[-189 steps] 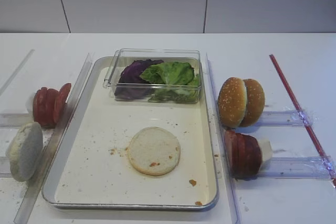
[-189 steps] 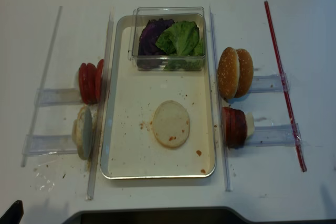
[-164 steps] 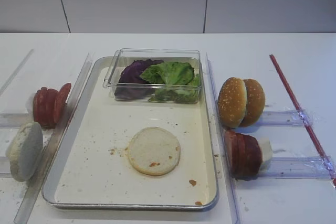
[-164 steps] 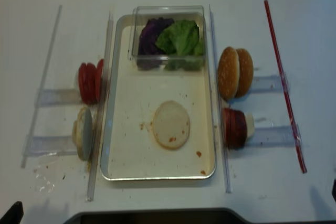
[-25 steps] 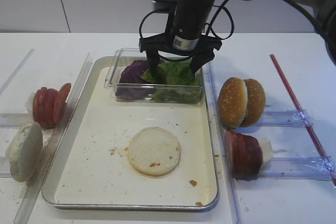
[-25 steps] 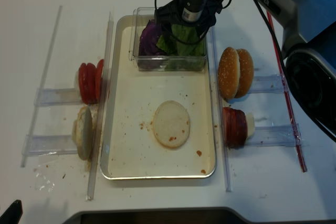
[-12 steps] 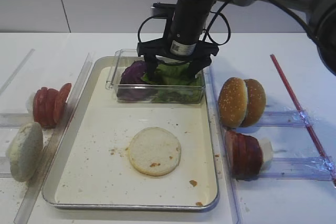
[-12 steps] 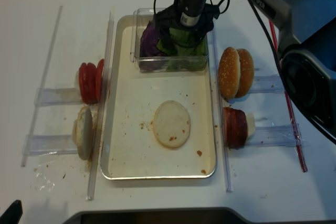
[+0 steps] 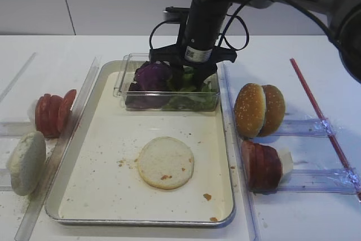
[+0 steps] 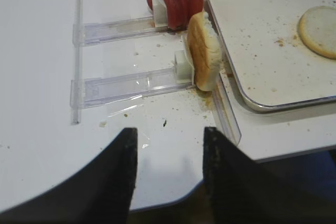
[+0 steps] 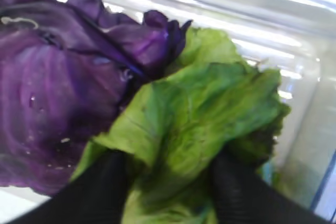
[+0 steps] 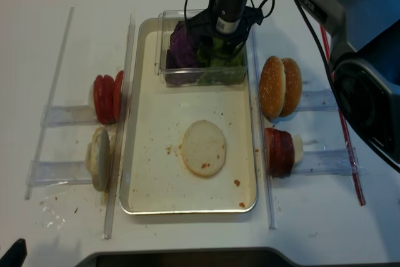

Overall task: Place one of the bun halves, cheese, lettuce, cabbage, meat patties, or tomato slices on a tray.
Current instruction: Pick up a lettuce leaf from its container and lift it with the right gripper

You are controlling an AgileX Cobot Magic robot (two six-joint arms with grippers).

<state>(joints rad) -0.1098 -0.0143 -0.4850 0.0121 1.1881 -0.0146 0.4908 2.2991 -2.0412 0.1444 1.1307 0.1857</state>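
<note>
The lettuce [image 11: 199, 124] is light, soft and tears easily, so a hold on its thick folded middle seems safest. It lies in the clear box [image 9: 210, 101] on the tray [image 9: 107, 196], beside the cabbage [image 11: 58, 87]. The right gripper [image 11: 168, 187] has its jaws pressed on this fold. The wrist view shows this contact; the high view also shows the gripper at the lettuce.

Right hand [image 9: 189, 74] dips into the clear box [image 9: 127, 86], its fingertips buried in lettuce [image 11: 194, 124]. The wrist view is blurred, with the cabbage [image 11: 58, 93] cut off at the left edge. Left hand's [image 10: 168, 169] fingertips run off the bottom edge.
</note>
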